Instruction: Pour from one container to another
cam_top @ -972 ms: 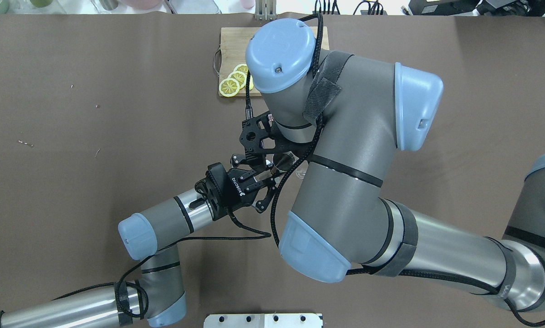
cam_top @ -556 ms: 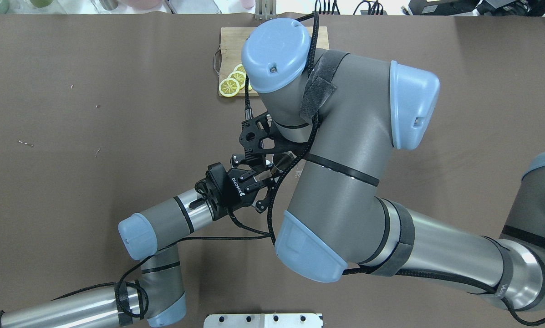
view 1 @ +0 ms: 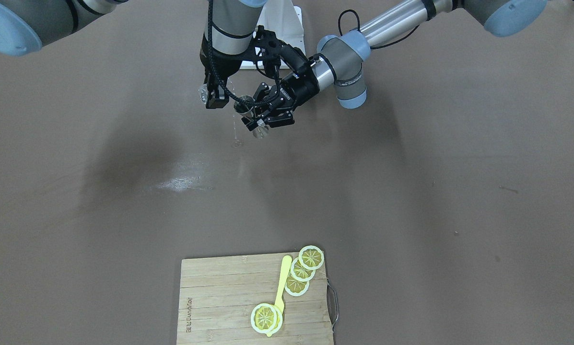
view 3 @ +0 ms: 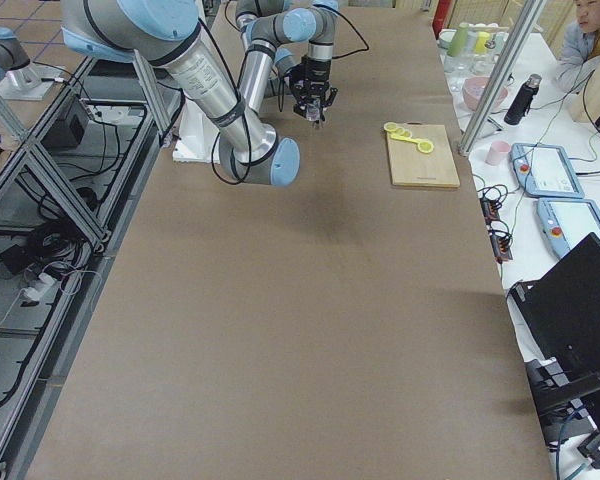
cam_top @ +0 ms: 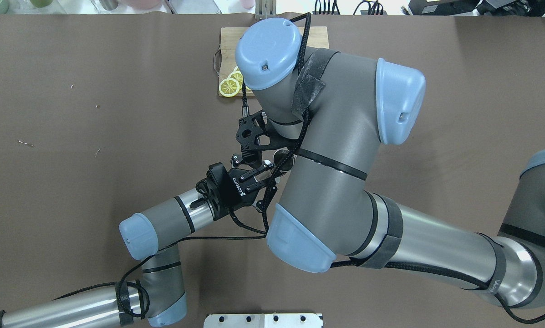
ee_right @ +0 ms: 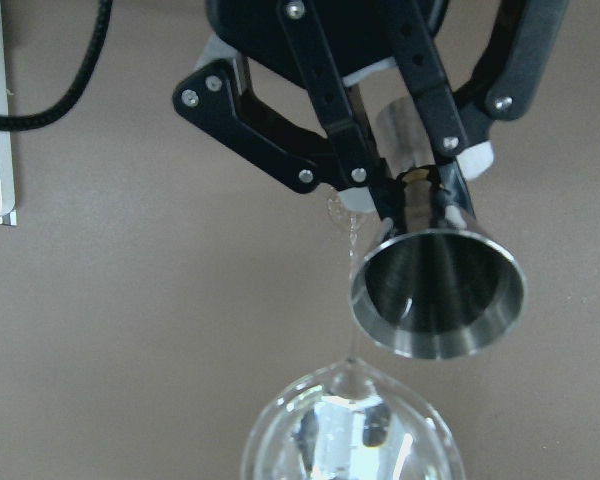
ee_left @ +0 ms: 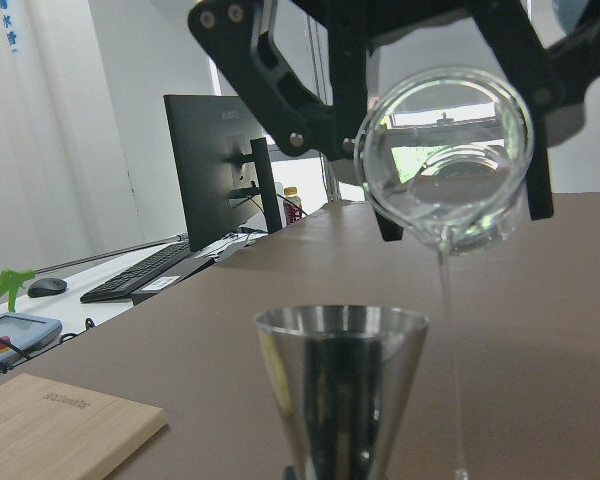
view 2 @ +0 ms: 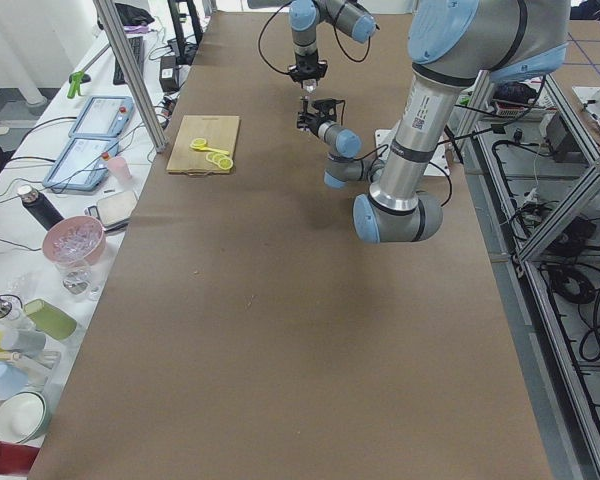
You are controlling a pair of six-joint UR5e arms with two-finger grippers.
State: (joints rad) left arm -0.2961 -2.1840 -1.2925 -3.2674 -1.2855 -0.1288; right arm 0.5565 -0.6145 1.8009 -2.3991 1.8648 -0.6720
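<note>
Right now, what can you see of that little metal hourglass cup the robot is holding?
The jigger is a small grey, shiny steel-looking measure: two cones joined at a narrow waist. It is held in the air, roughly upright with its wide mouth up, above the brown table. The left gripper is clamped on its waist; nothing else touches it. A tilted glass cup hangs just above, and its thin stream falls beside the rim, not into it.
</note>
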